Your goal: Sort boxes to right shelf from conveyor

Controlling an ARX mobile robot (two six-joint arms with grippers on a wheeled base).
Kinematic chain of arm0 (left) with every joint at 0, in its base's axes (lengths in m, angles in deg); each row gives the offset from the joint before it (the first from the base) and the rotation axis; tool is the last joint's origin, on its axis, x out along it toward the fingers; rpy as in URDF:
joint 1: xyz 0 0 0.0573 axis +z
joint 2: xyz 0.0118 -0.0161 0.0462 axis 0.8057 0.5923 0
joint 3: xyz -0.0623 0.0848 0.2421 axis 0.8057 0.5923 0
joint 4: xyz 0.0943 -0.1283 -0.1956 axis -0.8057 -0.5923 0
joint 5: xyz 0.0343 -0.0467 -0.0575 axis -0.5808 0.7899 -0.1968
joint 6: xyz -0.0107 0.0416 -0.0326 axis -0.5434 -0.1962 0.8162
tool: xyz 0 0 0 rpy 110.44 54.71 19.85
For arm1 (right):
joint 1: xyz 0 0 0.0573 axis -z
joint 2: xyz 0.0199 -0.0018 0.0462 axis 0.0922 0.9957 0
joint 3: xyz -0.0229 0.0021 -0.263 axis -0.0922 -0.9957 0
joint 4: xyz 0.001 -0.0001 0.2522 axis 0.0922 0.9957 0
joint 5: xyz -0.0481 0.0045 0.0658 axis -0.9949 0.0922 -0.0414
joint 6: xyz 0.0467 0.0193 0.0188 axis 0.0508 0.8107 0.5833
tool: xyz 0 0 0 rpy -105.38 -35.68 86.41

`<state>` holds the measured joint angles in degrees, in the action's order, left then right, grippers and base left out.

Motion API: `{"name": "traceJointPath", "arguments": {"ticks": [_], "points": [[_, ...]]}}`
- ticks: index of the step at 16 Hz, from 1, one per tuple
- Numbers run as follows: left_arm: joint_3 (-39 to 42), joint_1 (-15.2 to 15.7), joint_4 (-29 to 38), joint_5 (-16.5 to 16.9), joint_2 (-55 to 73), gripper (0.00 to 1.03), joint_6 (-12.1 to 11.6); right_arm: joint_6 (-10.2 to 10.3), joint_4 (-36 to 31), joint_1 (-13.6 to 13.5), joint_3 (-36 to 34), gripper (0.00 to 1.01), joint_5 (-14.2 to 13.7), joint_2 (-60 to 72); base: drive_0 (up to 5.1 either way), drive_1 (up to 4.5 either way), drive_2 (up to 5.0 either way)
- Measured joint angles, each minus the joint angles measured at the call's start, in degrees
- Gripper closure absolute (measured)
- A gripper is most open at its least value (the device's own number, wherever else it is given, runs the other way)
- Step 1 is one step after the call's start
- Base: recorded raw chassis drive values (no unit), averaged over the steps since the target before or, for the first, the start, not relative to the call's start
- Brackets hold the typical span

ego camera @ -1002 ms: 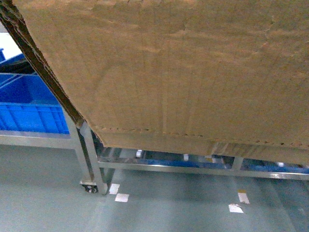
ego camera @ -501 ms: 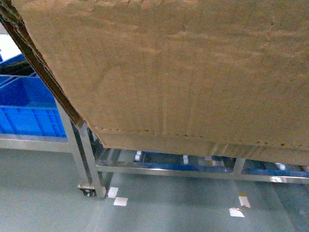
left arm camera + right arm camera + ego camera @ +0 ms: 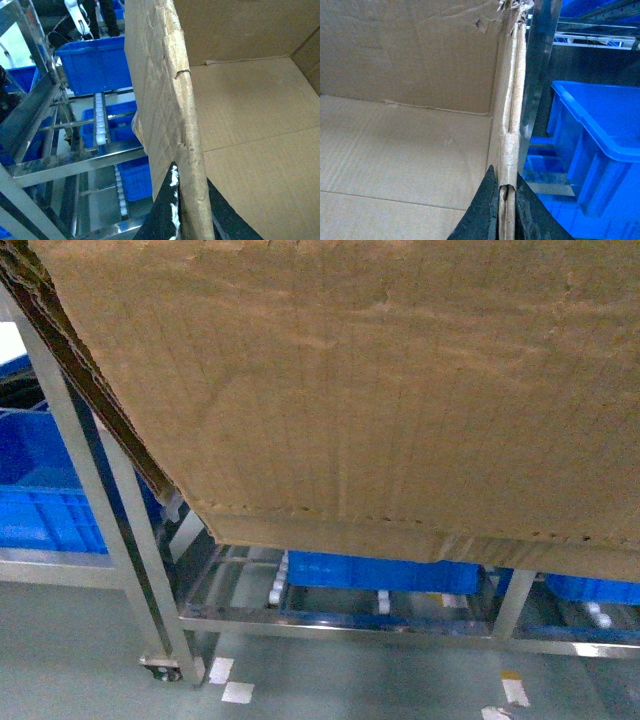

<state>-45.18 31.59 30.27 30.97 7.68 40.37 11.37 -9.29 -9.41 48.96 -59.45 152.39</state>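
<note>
**Box held in the air in front of the shelf, not yet set down**

A large brown cardboard box (image 3: 380, 390) fills most of the head view, tilted, its lower edge hanging above the floor. Both arms carry it. The left tool (image 3: 186, 210) is clamped on the torn top edge of the box's left wall, one dark finger on each side of the cardboard. The right tool (image 3: 506, 212) is clamped the same way on the right wall. The box is empty inside.

Just beyond and below it stands the steel shelf (image 3: 330, 622), with white rollers (image 3: 101, 122) on its rails and blue bins (image 3: 592, 145) on its tiers (those are not part of the job). The conveyor is out of sight.

Judging from this, pickup is done; placing the box on a tier and letting go remain.
</note>
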Motion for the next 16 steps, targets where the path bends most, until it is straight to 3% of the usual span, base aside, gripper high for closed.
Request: {"name": "traceJointPath", "arguments": {"ticks": [12, 16], "points": [[-0.07, 0.09, -0.26, 0.02, 0.00, 1.00, 0.00, 0.00, -0.02, 0.00, 0.02, 0.98, 0.02, 0.02, 0.0, 0.00, 0.0], [-0.07, 0.09, -0.04, -0.04, -0.22, 1.00, -0.02, 0.00, -0.17, 0.00, 0.02, 0.98, 0.02, -0.11, 0.1, 4.39, -4.3]]}}
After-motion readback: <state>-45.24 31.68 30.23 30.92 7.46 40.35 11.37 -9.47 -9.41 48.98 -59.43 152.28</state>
